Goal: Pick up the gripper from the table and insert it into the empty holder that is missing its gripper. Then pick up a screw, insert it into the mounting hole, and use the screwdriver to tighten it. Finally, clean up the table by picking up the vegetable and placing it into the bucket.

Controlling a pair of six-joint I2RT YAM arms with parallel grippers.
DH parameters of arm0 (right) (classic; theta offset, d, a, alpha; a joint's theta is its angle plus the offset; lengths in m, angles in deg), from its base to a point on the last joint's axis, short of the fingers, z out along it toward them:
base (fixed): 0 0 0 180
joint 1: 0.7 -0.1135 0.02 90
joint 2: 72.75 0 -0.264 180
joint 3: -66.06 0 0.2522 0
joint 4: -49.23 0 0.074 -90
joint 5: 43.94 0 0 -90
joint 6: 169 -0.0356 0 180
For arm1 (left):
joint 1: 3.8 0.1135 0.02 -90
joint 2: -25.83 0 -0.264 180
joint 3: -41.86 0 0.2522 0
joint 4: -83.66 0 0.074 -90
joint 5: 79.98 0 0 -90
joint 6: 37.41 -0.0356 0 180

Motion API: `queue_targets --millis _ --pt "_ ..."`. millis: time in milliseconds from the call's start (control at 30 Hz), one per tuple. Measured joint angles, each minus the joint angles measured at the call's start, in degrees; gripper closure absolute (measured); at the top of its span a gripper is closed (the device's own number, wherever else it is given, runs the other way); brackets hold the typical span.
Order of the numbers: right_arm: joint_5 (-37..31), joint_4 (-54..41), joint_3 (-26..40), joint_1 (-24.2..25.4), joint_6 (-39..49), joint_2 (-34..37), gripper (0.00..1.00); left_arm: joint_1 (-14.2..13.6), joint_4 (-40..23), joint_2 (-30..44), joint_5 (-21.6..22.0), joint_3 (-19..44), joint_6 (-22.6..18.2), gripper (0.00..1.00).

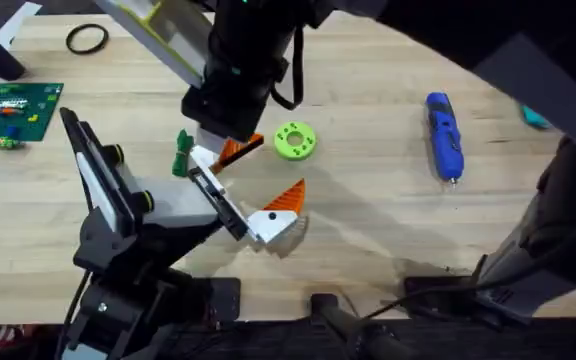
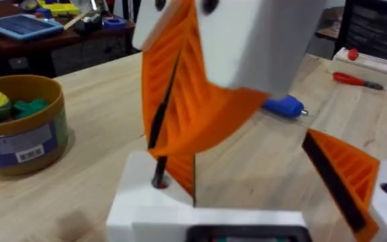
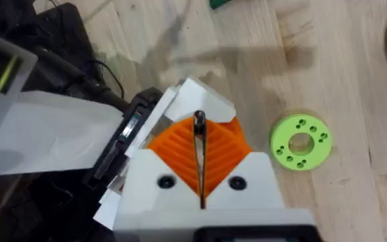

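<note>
1. Sitting at the end of the propped arm, the holder (image 1: 230, 213) already carries one orange-padded finger (image 1: 286, 197).
2. Right gripper (image 3: 199, 161) has its jaws closed on a thin dark screw (image 3: 198, 125), poised at the holder's mounting hole, probably for insertion.
3. Left gripper's jaws are wide open.
4. Screwdriver (image 1: 445, 135) waits apart on the bench (image 1: 368, 220); the vegetable (image 1: 182, 154) is not yet in the bucket (image 2: 20, 128).

A blue screwdriver (image 1: 445, 136), lime green disc (image 1: 294, 140) and dark green vegetable (image 1: 182, 153) are lying on the pale wooden worktop (image 1: 388, 210).

Bright even light; soft shadows on the table (image 1: 388, 230); near arms blur dark.
</note>
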Motion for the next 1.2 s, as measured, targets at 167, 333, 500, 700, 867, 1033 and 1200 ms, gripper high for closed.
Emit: queue_targets --millis 167,333,500,700,867,1033,1200 --pt "0.0 0.0 0.0 0.0 0.0 0.1 0.999 0.0 0.0 0.0 0.0 0.0 0.0 0.016" --pt "0.0 -0.1 0.0 0.0 0.0 0.1 0.999 0.0 0.0 0.0 0.0 0.0 0.0 0.016" --pt "0.0 -0.4 0.0 0.0 0.0 0.1 0.999 0.0 0.0 0.0 0.0 0.0 0.0 0.016" --pt "0.0 -0.5 0.0 0.0 0.0 0.1 0.999 0.0 0.0 0.0 0.0 0.0 0.0 0.016" --pt "0.0 -0.5 0.0 0.0 0.0 0.2 0.999 0.0 0.0 0.0 0.0 0.0 0.0 0.016" --pt "0.0 -0.4 0.0 0.0 0.0 1.0 0.999 0.0 0.0 0.0 0.0 0.0 0.0 0.016" --pt "0.0 -0.4 0.0 0.0 0.0 1.7 0.999 0.0 0.0 0.0 0.0 0.0 0.2 0.016"
